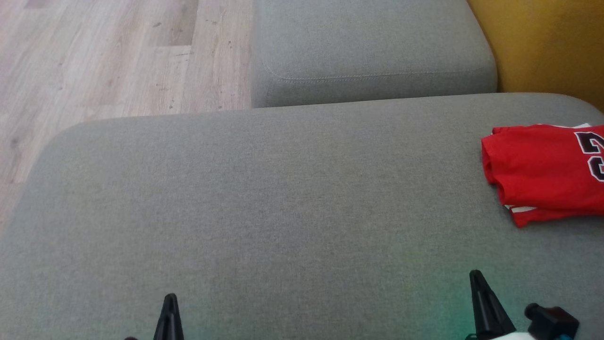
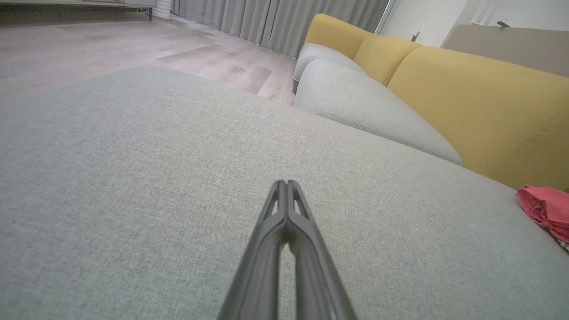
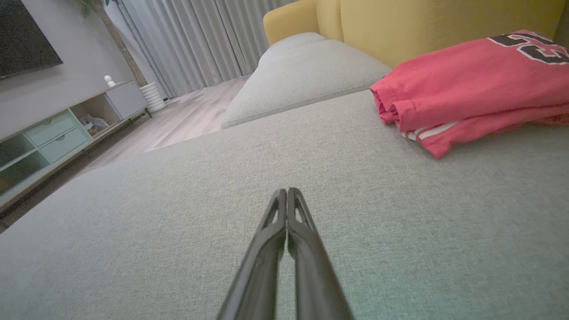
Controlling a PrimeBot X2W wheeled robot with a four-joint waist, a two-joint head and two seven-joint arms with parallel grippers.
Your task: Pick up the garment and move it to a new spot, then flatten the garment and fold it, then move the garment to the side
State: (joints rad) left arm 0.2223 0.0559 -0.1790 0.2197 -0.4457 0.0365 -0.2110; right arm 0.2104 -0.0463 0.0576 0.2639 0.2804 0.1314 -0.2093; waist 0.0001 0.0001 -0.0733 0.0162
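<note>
The red garment (image 1: 542,170) is seen folded into a compact stack, with a white-striped edge showing under its near corner and part of a dark number printed on top. It is laid at the right side of the large grey sofa seat (image 1: 283,198), near the yellow backrest (image 1: 542,42), and is cut off by the right border of the head view. A second grey cushion (image 1: 368,47) is set beyond the seat, and pale wood flooring (image 1: 94,56) is seen to the left of it.

The right end effector (image 1: 476,278) is held low over the seat, short of the garment and apart from it; in its wrist view the two dark fingers (image 3: 271,249) are seen pressed together with nothing between them. The left end effector (image 1: 170,304) is held well apart from the garment over bare grey fabric, and its fingers (image 2: 266,240) are likewise clenched on nothing. Grey curtains (image 3: 191,40) and a low cabinet (image 3: 53,133) are seen in the right wrist view.
</note>
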